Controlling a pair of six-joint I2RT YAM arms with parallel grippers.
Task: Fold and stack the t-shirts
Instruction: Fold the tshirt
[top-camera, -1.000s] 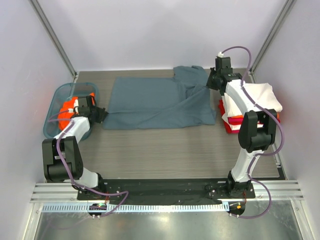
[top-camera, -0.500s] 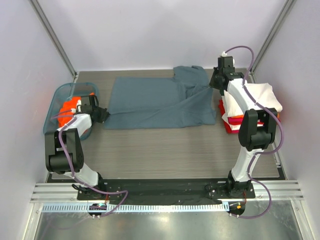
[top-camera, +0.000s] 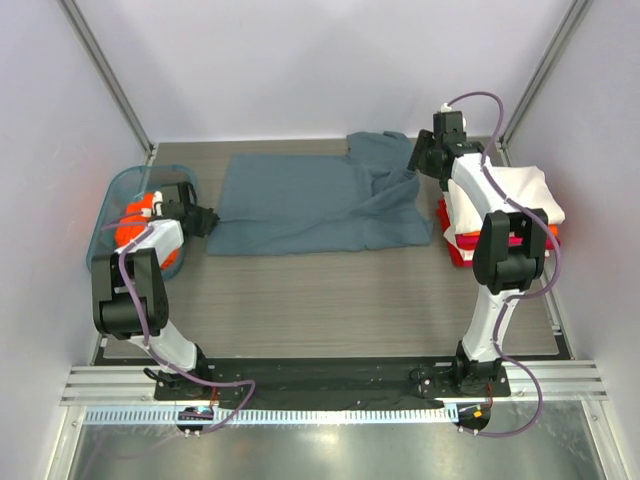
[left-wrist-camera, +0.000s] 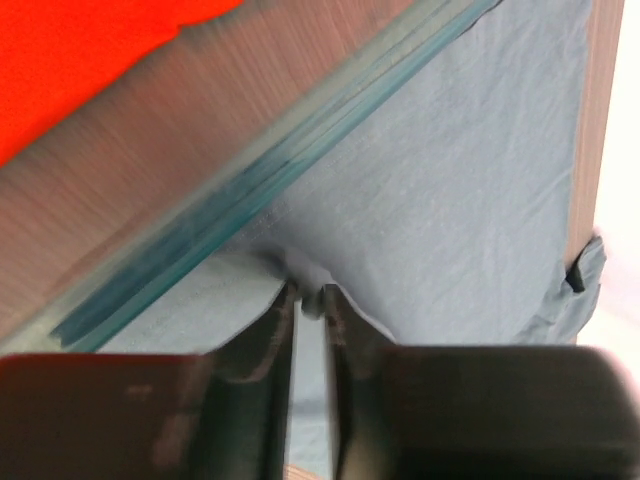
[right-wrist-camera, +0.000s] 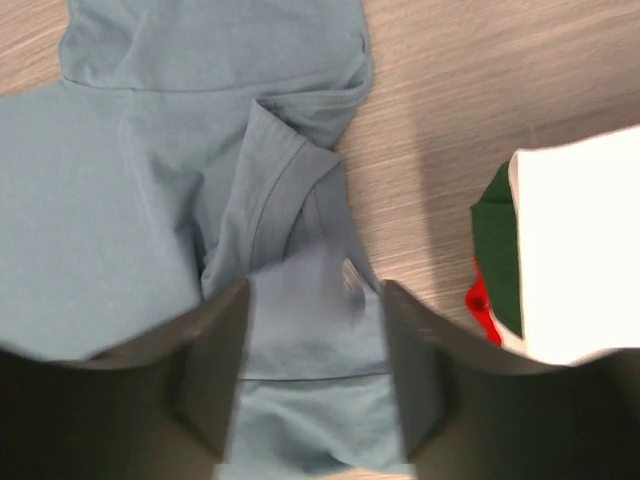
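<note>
The slate blue-grey t-shirt (top-camera: 300, 205) lies spread on the table, its right side rumpled, with a folded sleeve (right-wrist-camera: 270, 180). My left gripper (top-camera: 208, 218) is low at the shirt's left front corner, beside the basket. Its jaws (left-wrist-camera: 310, 300) stand a narrow gap apart, with a small nub of the shirt (left-wrist-camera: 470, 190) at the tips. My right gripper (top-camera: 415, 160) hovers open over the shirt's right back part (right-wrist-camera: 110, 200), with loose cloth below its wide-spread fingers (right-wrist-camera: 315, 290). An orange t-shirt (top-camera: 130, 228) lies in the basket. Folded white (top-camera: 520, 195) and red (top-camera: 455, 250) t-shirts are stacked at the right.
The teal plastic basket (top-camera: 110, 215) stands at the left table edge, its rim (left-wrist-camera: 270, 170) close to my left fingers. The stack also shows a green layer (right-wrist-camera: 497, 250) under the white one. Walls and corner posts close in the back and sides.
Both grippers have opened from shut. The right one has let the shirt's cloth drop. The left arm has shifted slightly back along the basket.
</note>
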